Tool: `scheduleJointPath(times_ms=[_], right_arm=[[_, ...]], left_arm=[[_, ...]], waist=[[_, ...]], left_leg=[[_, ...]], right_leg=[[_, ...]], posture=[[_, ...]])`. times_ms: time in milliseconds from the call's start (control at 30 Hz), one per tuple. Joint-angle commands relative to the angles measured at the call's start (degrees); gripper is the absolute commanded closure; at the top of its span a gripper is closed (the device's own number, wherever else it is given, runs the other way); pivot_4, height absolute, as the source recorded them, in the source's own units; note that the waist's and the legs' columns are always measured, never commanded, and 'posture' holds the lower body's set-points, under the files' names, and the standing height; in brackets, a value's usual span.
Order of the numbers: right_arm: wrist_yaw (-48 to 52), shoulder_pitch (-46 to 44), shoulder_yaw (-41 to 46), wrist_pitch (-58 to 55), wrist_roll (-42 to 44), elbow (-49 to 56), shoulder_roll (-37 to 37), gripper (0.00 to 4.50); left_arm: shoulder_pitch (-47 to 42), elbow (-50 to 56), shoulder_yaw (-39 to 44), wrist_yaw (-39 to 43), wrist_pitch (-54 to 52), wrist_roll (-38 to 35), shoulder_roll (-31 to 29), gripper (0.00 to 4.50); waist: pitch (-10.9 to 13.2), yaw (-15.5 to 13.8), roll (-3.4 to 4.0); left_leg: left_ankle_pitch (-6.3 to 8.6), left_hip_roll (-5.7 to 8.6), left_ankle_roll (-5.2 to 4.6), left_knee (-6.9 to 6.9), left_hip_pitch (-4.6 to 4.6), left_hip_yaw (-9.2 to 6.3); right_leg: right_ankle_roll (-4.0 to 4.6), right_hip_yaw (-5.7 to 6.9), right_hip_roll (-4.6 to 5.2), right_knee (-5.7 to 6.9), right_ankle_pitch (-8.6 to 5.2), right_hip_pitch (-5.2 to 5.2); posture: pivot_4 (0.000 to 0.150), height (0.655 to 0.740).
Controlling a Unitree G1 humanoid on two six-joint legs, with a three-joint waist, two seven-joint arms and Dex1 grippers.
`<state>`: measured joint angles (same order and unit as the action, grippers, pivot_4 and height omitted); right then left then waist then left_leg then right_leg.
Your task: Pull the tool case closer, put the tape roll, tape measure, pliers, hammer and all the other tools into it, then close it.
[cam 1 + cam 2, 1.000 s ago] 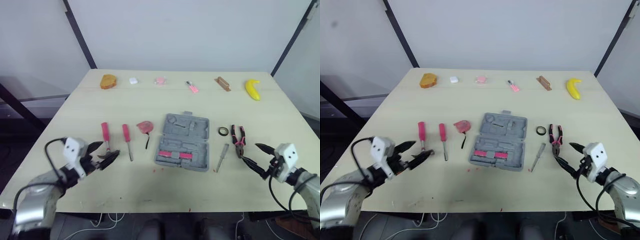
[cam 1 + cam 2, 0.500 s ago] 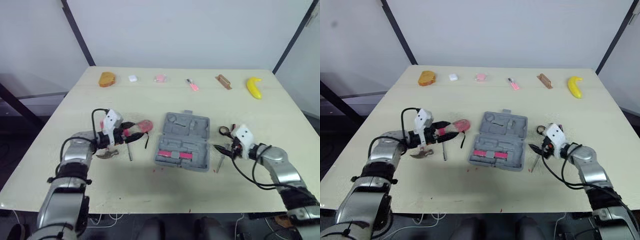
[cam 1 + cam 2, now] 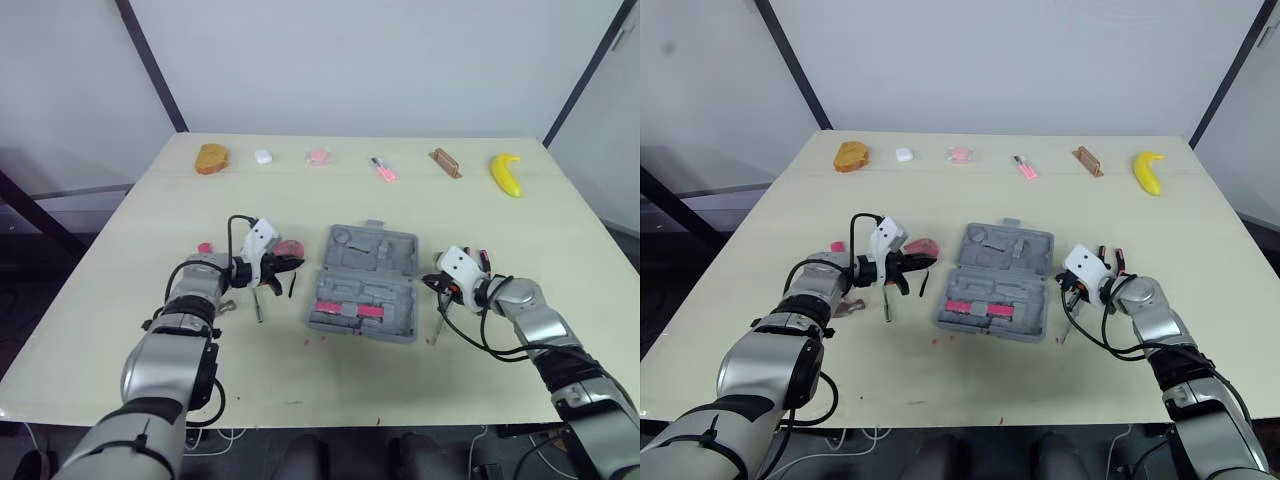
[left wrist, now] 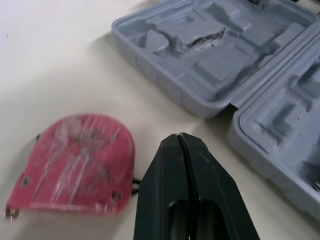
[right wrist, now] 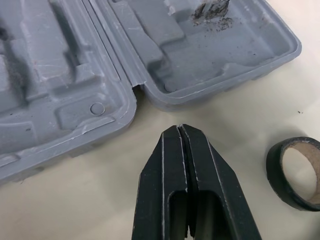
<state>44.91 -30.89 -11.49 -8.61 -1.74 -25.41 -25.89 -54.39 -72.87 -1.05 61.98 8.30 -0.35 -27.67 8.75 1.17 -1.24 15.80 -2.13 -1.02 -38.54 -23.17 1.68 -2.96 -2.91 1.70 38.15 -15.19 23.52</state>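
Left gripper [image 4: 179, 137] sits pinched together, empty, just beside tape measure [image 4: 75, 160]; right gripper [image 5: 179, 127] likewise, by open tool case [image 5: 65, 85] rim, tape roll [image 5: 295, 172] partly cut off

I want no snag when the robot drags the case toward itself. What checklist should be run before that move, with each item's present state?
1. Tool case lies open and flat: ok.
2. Left gripper ready to take the case: not ok; it is shut, empty, beside the tape measure.
3. Right gripper ready: not ok; it is shut, empty, pointing at the case's edge, beside the tape roll.
4. Tape measure apart from the case: ok.
5. Tape roll apart from the case: ok.
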Motion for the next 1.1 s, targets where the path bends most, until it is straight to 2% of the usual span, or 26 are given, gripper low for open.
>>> scheduleJointPath(times_ms=[33, 833, 1100], right_arm=[[0.1, -1.4, 0.2, 0.7, 0.2, 0.6, 0.7, 4.5], [0.7, -2.0, 0.3, 2.1, -0.5, 0.2, 2.7, 4.5], [1.3, -1.8, 0.4, 1.8, 0.1, 0.6, 3.0, 4.5]], left_arm=[[-1.3, -0.5, 0.2, -0.8, 0.9, 1.0, 0.1, 4.46], [-2.3, -2.4, 0.3, -5.2, -0.6, 6.1, 5.0, 4.46], [-2.0, -2.3, 0.0, 0.0, -2.4, 6.1, 5.8, 4.46]], waist=[[0.0, 0.0, 0.0], [0.0, 1.0, 0.0], [0.0, 1.0, 0.0]], left_leg=[[0.0, 0.0, 0.0, 0.0, 0.0, 0.0], [-0.04, 0.02, 0.06, -0.08, -0.01, -0.41], [-0.02, 0.04, 0.03, -0.21, -0.01, -0.43]], right_leg=[[0.0, 0.0, 0.0, 0.0, 0.0, 0.0], [0.0, 0.09, 0.02, 0.23, 0.0, 0.01], [0.0, 0.09, 0.02, 0.37, 0.0, 0.01]], posture=[[0.15, 0.74], [0.15, 0.74], [0.15, 0.74]])
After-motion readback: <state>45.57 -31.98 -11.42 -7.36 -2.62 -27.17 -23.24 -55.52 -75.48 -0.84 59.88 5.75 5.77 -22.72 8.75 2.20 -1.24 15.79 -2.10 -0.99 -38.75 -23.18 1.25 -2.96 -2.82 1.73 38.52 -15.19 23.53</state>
